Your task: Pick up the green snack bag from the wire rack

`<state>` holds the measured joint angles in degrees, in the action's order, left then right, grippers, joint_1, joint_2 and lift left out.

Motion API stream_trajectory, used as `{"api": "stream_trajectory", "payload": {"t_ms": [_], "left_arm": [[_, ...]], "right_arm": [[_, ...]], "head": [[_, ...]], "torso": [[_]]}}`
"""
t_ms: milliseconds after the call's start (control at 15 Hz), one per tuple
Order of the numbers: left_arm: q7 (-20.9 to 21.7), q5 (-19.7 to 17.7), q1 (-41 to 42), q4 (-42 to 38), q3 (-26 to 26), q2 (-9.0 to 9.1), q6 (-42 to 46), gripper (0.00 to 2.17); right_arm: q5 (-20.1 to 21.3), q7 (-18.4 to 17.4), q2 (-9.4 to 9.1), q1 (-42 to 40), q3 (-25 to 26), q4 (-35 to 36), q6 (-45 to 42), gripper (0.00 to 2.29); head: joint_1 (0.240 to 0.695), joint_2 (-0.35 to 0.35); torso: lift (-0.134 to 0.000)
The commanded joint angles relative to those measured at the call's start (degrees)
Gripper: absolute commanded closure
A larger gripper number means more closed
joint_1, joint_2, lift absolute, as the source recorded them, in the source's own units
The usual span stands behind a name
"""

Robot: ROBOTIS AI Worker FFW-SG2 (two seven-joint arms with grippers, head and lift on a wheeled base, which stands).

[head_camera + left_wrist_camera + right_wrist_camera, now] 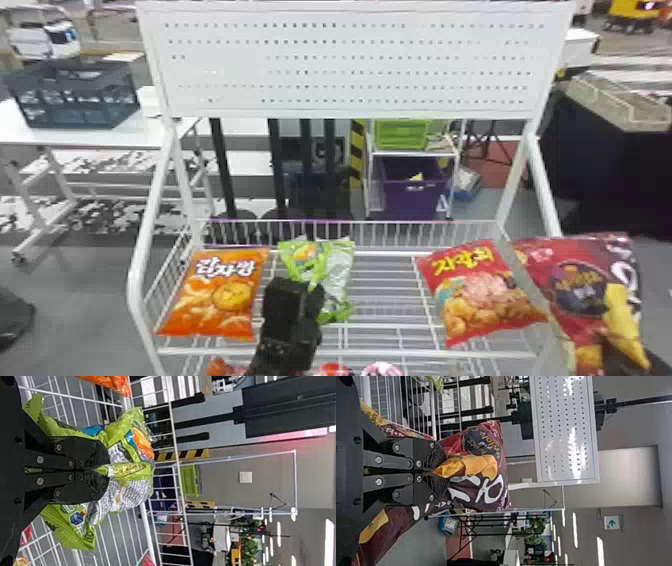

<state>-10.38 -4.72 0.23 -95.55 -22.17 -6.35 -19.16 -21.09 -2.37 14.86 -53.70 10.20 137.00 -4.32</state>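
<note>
The green snack bag (339, 270) stands between the orange and red bags over the wire rack (380, 300), partly hidden behind my left gripper (305, 290). In the left wrist view, my left gripper (104, 470) is shut on the green snack bag (130, 475), pinching its middle so the film bulges around the fingers. My right gripper (612, 350) is at the right edge of the rack, low in the head view. In the right wrist view, my right gripper (435, 472) is shut on a dark red snack bag (484, 465).
An orange bag (220, 295) lies on the rack's left side and a red bag (485, 290) on its right. Behind them runs the basket's wire back edge, with a white perforated panel (350, 65) above. More packages sit on a lower level at the front.
</note>
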Motion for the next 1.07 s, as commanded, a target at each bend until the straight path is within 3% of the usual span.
{"api": "stream_trajectory", "payload": {"t_ms": [0, 133, 267, 467, 1000], "left_arm": [[0.01, -0.64, 4.25, -7.28, 0.64, -1.03, -0.31, 1.89], [-0.52, -0.64, 9.97, -15.54, 1.96, -2.53, -0.66, 1.89], [-1.58, -0.29, 16.21, -22.84, 3.45, -5.25, -0.31, 1.89], [-2.72, -0.20, 23.59, -29.87, 6.26, -8.15, 2.50, 1.89], [-4.92, -0.29, 37.57, -34.35, 12.50, -8.41, 18.50, 1.89]], "right_arm": [[0.00, 0.00, -0.01, 0.00, -0.09, 0.03, -0.11, 2.18], [0.00, 0.00, 0.08, 0.26, -0.27, 0.03, -0.11, 2.18], [0.00, 0.00, 0.08, 0.26, -0.36, 0.03, -0.11, 2.18], [-0.09, 0.00, 0.34, 0.44, -0.36, -0.06, -0.11, 2.18], [-0.26, 0.00, 0.69, 0.09, -0.27, 0.29, 0.06, 2.18]], "head": [[0.499, 0.000], [0.499, 0.000], [0.499, 0.000], [0.499, 0.000], [0.499, 0.000]], "torso": [[0.000], [0.000], [0.000], [0.000], [0.000]]}}
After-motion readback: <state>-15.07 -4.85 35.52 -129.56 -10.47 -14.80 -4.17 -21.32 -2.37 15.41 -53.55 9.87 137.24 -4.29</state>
